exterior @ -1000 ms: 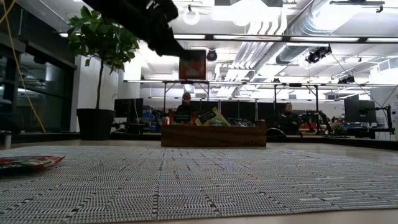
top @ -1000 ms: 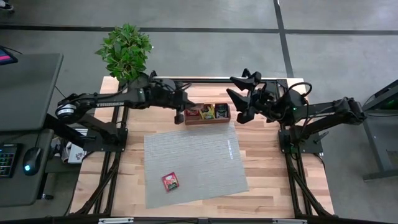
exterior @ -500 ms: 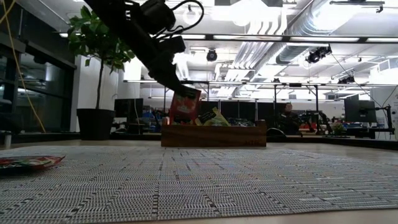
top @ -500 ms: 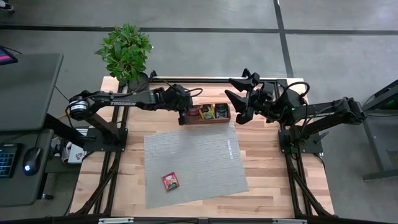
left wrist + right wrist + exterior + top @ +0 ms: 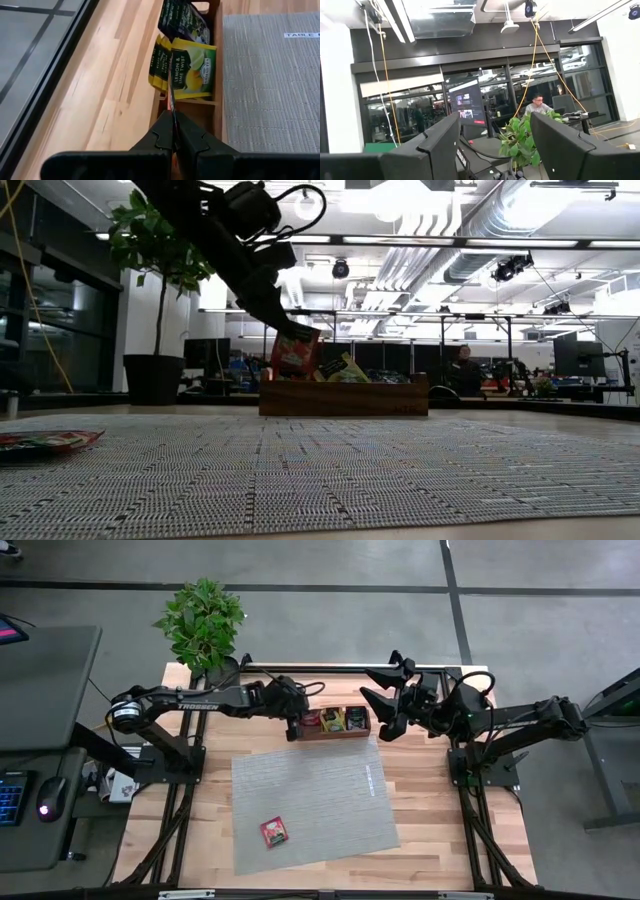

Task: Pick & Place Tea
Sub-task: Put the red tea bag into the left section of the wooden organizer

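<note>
**Tea sorting: one red sachet going into the tray, one left on the mat**

Progress. I have the left gripper (image 5: 294, 724) pinched tight on a red tea sachet (image 5: 295, 354), held edge-on over the left end compartment of the wooden tray (image 5: 334, 734). In the low view the sachet's lower edge sits at or just inside the tray rim; I judge it not yet released. The middle compartment holds yellow lemon sachets (image 5: 192, 75) and the right one holds dark sachets (image 5: 181, 20). One red sachet (image 5: 274, 831) lies flat on the near left part of the grey mat (image 5: 330, 790), well apart from the tray. As I read it, that is the only piece left to fetch.

Right gripper (image 5: 388, 700): fingers spread wide, empty, raised just right of the tray, waiting.

Surface. Pale wooden tabletop (image 5: 430, 810), woven grey mat in the centre, tray touching the mat's far edge.

Room. Potted plant (image 5: 203, 625) at the far left corner; grey floor around; a desk with keyboard and mouse to the left. Behind the table, an open workshop with benches, monitors and seated people.
</note>
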Controlling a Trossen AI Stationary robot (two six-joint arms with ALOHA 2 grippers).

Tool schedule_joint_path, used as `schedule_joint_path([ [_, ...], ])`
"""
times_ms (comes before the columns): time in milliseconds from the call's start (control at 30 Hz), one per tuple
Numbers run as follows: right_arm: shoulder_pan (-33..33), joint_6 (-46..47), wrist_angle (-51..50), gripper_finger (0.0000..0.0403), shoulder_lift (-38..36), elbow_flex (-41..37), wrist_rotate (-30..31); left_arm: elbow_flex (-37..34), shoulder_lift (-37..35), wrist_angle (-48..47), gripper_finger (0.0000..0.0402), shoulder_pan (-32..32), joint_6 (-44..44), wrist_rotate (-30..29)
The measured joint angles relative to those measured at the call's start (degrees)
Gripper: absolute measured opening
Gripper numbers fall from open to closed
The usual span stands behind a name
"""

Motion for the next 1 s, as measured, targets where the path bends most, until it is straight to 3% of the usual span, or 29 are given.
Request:
schedule_joint_path([
  [733, 0.0, 0.42, -0.74, 0.0237, 0.02, 0.0, -0.2, -0.02, 3.91, 1.4, 0.0005, -0.03, -1.35, -1.04],
  [1000, 0.0, 0.48, -0.99, 0.0236, 0.02, 0.0, -0.21, -0.04, 3.89, 1.5, 0.0082, -0.02, -1.46, 0.18],
])
